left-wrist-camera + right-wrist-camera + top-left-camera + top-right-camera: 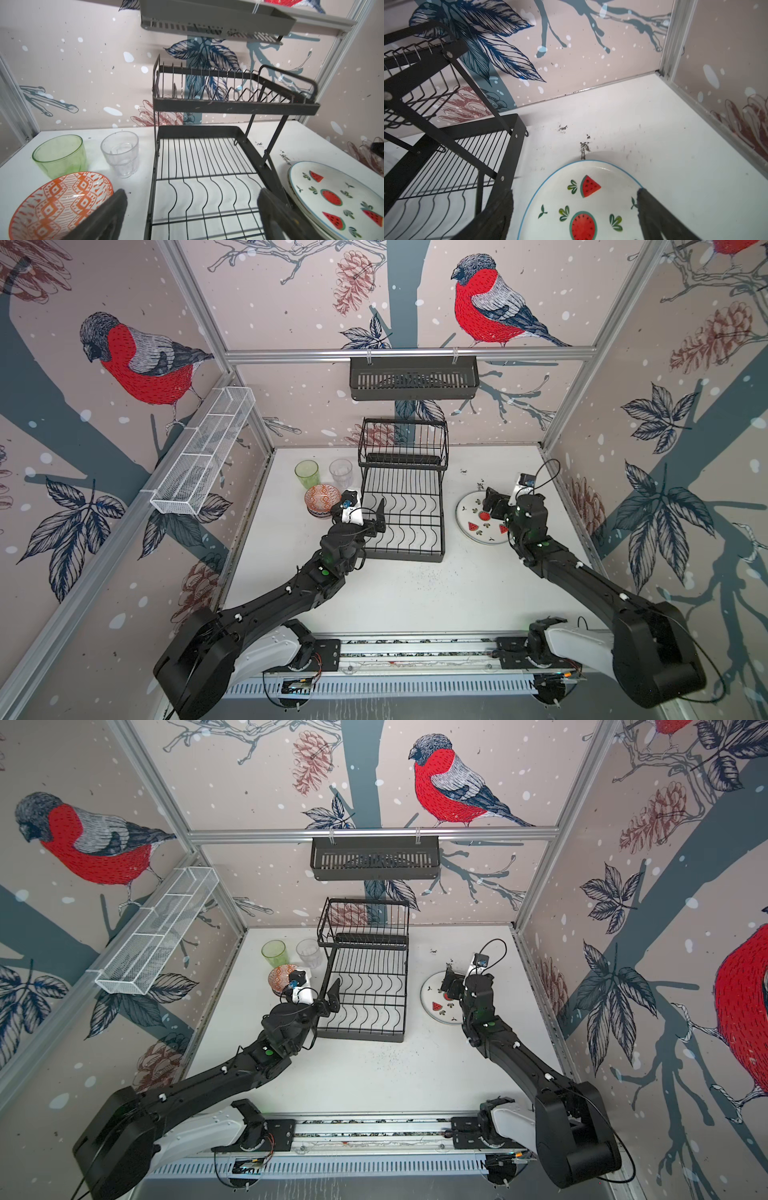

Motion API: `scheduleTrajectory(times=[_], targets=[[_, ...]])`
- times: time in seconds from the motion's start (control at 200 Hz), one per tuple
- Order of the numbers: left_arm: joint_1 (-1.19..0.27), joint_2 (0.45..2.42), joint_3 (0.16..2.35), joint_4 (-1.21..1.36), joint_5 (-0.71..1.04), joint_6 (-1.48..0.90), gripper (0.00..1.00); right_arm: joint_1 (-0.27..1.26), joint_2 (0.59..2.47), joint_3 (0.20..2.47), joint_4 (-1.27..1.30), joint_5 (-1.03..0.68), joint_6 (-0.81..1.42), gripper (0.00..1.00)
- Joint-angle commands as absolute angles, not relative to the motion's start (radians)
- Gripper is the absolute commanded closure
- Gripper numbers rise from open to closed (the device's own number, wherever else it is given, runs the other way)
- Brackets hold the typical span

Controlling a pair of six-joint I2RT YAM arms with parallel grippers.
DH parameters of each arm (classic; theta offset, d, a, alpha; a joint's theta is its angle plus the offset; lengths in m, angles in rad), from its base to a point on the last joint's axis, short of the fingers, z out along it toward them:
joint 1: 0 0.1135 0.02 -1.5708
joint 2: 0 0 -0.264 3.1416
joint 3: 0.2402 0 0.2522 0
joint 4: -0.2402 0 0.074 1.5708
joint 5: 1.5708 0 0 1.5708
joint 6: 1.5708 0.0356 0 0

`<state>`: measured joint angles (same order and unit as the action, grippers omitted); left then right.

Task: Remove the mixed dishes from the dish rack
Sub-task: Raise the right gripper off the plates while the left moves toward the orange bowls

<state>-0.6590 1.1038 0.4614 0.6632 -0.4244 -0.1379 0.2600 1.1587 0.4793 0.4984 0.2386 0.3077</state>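
Beside dish rack (403, 510), watermelon plate (469, 510), right tool (575, 190) spread above

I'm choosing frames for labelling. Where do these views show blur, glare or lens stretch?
In both top views the walls splay from wide-angle stretch, yet the dish rack reads clearly. Left wrist view: the hanging basket is smeared and washed grey; a glint sits on the orange bowl. Right wrist view: watermelon plate crisp, right gripper soft near the lens.
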Motion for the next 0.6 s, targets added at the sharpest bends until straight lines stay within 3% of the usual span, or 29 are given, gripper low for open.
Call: scheduleTrajectory(times=[0.0,0.26,0.42,0.48,0.595], targets=[[-0.596,1.123,0.453,0.725,-0.415,-0.165,0.02,0.261,1.141,0.390,0.870,0.293,0.206,0.06],[-0.352,1.140,0.396,0.851,-0.490,-0.144,0.03,0.239,1.144,0.341,0.918,0.410,0.116,0.06],[-0.342,1.156,0.328,0.935,-0.663,-0.072,0.02,0.115,1.098,0.204,1.026,0.367,0.217,0.05],[-0.343,1.139,0.269,0.987,-0.656,-0.065,0.02,0.064,1.096,0.175,1.046,0.341,0.263,0.04],[-0.343,1.127,0.163,1.158,-0.737,0.000,0.02,0.038,1.122,0.167,1.054,0.390,0.266,0.05]])
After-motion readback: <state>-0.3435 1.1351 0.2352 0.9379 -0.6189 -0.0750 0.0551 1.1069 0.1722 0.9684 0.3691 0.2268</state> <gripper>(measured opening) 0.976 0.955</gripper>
